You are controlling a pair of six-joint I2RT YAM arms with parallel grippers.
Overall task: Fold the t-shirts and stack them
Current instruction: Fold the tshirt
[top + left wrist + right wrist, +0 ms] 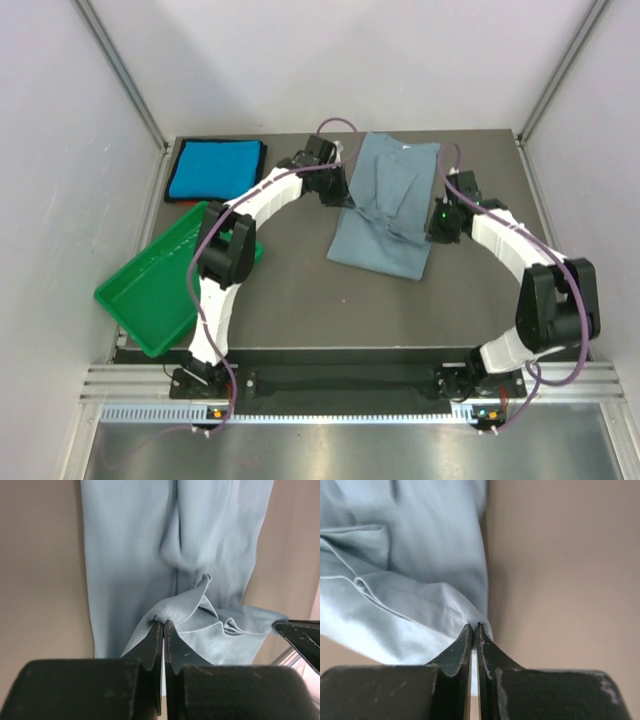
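Dusty grey-blue cloth t-shirt (385,210) lies lengthwise between left gripper (163,625) and right gripper (475,626), each clamped on a side edge.

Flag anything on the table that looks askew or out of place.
The green tray sits crooked at the left edge of the table and seems to overhang it. The grey-blue t-shirt lies slanted and rumpled, the left hand and right hand each pinching an edge. The turquoise t-shirt is folded neatly.
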